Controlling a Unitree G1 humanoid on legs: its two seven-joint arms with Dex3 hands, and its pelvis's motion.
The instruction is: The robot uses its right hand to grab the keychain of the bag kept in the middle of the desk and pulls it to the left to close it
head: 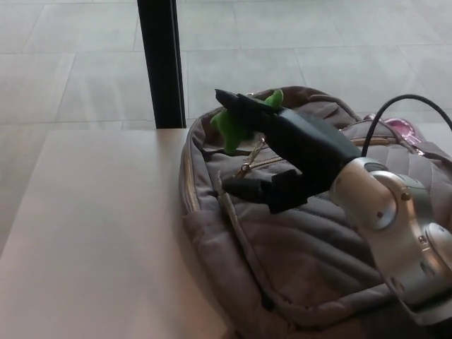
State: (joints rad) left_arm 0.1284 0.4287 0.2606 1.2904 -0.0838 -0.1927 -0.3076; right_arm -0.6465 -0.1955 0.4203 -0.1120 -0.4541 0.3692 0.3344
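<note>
Head view's showing the right hand (300,155) hanging over the grey bag (282,261), its upper fingers (244,107) clamping the green keychain (232,128) just above the bag's top-left corner. Bag's sitting slumped on the desk (92,233), with a black pole (159,63) standing behind it.

Indoor space resembling an office or lobby. A plain, pale desk (92,233) stands on a floor of large grey tiles (78,63). A black upright post (161,63) rises just behind the desk's far edge.
</note>
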